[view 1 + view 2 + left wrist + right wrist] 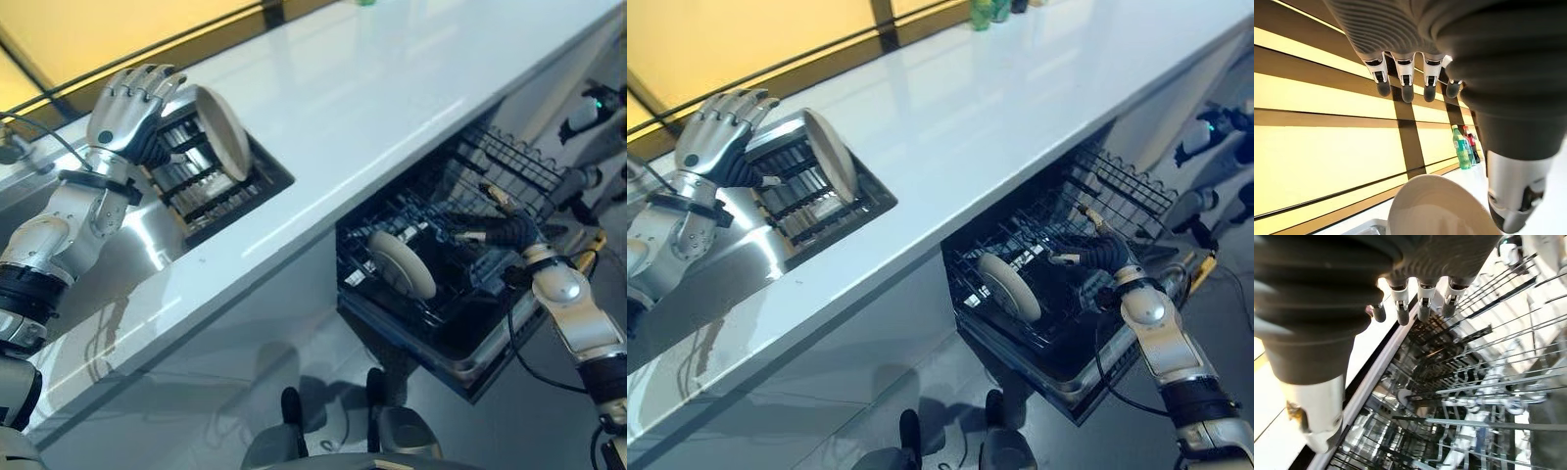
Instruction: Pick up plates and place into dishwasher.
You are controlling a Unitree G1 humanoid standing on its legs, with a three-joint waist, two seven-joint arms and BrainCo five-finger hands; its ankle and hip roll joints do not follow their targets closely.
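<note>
- Nearest, the right hand [495, 227] hangs over the pulled-out dishwasher rack [519, 166], fingers loosely spread and holding nothing; its wrist view looks down through the wire tines.
- One plate [402, 263] already stands on edge in the lower rack, just to the robot's left of that hand and apart from it.
- Farther back, set into the white counter [392, 88], a sunken drying rack [206, 191] holds the other plate [223, 132], also on edge and leaning slightly, its face turned away from the dishwasher side.
- The left hand [132, 108] is raised just beside this plate on the side away from the dishwasher, fingers only lightly bent and open; in its wrist view the plate's rim sits below the fingertips [1403, 92] and thumb with a gap between, so no grasp is made yet.
- My judgement: the left hand is by far the nearer one, and the plate lies just below and in front of its palm, so the next move is a short drop onto the upper rim.
- Farthest, bottles [989, 10] stand at the counter's back edge.
</note>
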